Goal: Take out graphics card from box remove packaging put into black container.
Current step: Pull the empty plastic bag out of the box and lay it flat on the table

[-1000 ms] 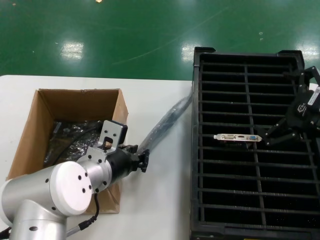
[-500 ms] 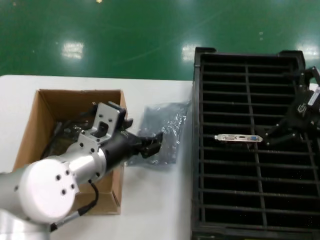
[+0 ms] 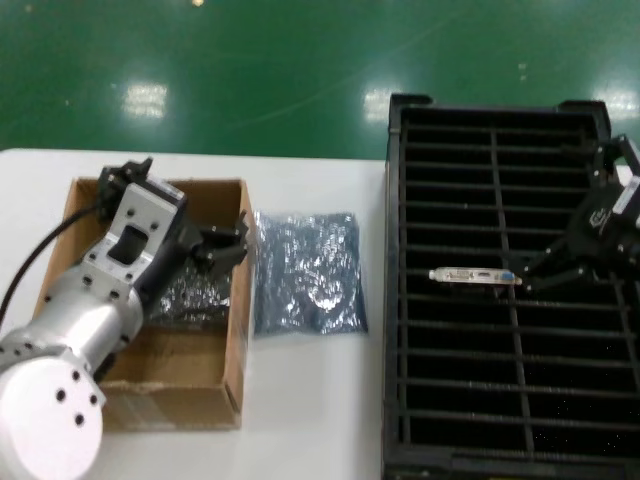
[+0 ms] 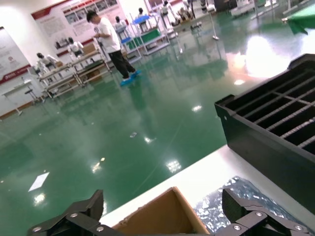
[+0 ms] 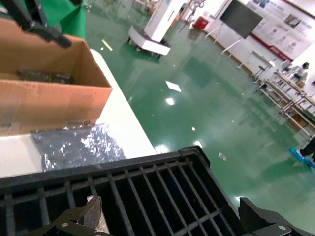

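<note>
Graphics card (image 3: pixel 475 275) stands on edge in a slot of the black container (image 3: pixel 410 300), silver bracket uppermost, near the central divider about midway along the crate. The right gripper (image 3: pixel 540 272) is at the card's right end with its fingers spread wide; contact with the card cannot be confirmed. In the right wrist view the same fingers (image 5: pixel 81 216) sit far apart above the slot ribs.

Packaging (image 3: pixel 308 272) lies flat on the white worktop (image 3: pixel 310 420), between the box (image 3: pixel 150 390) and the black container, just beside the box's right wall and separate from the card.

Left gripper (image 3: pixel 222 243) is positioned over the open box, near its right wall, fingers spread wide and holding nothing. Further crinkled grey bags (image 3: pixel 190 300) lie inside the box beneath the left arm.
</note>
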You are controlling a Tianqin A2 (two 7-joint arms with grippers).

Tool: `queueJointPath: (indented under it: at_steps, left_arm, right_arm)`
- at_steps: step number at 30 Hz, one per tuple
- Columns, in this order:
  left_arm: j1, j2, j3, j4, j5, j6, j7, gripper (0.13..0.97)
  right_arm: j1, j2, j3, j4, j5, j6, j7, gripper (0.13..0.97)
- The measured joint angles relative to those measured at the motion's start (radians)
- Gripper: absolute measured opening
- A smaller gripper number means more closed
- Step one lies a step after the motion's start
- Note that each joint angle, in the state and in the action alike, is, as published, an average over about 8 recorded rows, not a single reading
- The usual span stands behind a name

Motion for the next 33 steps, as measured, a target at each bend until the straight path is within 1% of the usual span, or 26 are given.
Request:
queueJointPath:
  at_steps: [3, 4, 12, 21, 33]
  left_arm:
    - [0.01, -0.008, 0.008, 0.009, -0.046, -0.016, 0.016, 0.819]
    - [0.014, -0.012, 0.01, 0.012, -0.062, -0.024, 0.024, 0.819]
    - [0.054, -0.041, 0.032, 0.037, -0.204, -0.106, 0.094, 0.925]
    - [0.102, -0.076, 0.057, 0.068, -0.377, -0.207, 0.18, 0.966]
    - [0.167, -0.124, 0.092, 0.108, -0.608, -0.341, 0.295, 0.966]
  right_arm:
    - [-0.018, -0.009, 0.005, -0.001, 0.019, 0.024, -0.012, 0.966]
    - [-0.025, -0.013, 0.006, -0.001, 0.026, 0.033, -0.017, 0.966]
    - [-0.089, -0.047, 0.023, -0.005, 0.095, 0.118, -0.059, 0.966]
    - [-0.166, -0.088, 0.043, -0.009, 0.177, 0.222, -0.11, 0.966]
    - [-0.27, -0.143, 0.07, -0.015, 0.287, 0.361, -0.178, 0.966]
